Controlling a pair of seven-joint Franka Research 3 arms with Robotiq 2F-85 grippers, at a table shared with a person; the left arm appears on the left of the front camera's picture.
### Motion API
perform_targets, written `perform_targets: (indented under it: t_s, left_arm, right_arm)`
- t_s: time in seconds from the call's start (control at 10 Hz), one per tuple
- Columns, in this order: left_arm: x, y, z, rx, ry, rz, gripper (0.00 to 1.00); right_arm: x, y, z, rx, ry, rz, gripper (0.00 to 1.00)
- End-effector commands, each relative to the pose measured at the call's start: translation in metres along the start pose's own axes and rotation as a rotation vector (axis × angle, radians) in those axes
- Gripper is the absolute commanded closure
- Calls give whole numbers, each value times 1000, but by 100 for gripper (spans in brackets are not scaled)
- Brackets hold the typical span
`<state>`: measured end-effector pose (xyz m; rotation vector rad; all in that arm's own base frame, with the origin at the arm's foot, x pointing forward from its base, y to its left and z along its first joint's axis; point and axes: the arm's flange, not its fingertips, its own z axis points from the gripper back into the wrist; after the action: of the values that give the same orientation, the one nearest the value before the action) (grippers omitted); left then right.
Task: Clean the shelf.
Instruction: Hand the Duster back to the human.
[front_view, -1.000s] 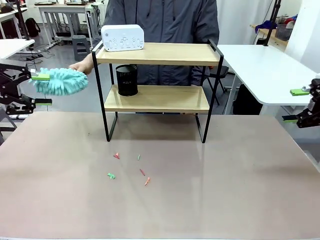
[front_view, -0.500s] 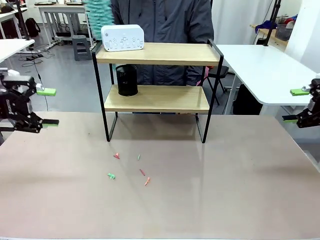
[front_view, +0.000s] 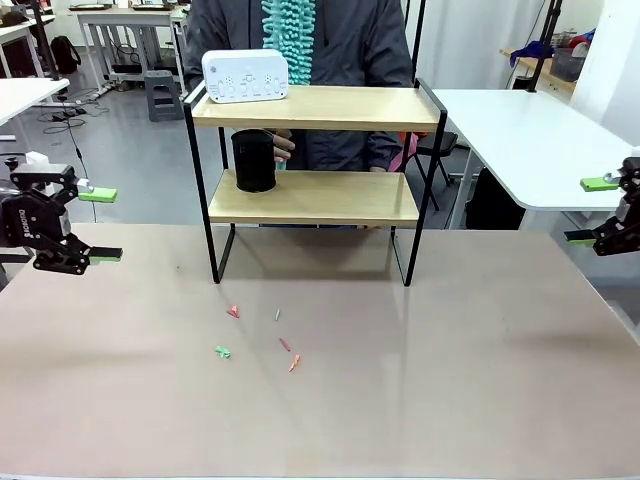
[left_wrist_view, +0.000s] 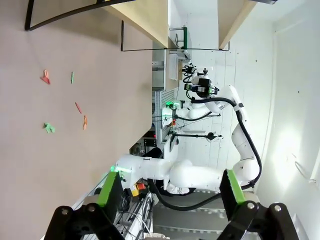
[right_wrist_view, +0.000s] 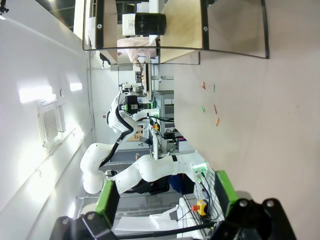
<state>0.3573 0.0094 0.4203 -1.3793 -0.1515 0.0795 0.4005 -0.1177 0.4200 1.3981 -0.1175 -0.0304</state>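
Now left end effector (front_view: 97, 224) agape, empty.

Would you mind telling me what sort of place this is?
Probably a robotics lab: more white robot arms stand at other tables, white work tables fill the room, and a person works across from the shelf.

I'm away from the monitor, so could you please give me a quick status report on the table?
Left gripper open, empty; right gripper open, empty. Person's hand on duster; black cup on lower board of shelf; white box on top. Scraps on table.
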Motion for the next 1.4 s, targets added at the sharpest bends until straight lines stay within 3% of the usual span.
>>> perform_targets:
  t_s: [0.0, 1.3]
  left_arm:
    - [-2, -4, 0, 11, -8, 3, 0]
    - [-2, -4, 0, 11, -8, 3, 0]
  right_arm:
    - [0, 2, 3, -6, 11, 6, 0]
    - [0, 2, 3, -6, 11, 6, 0]
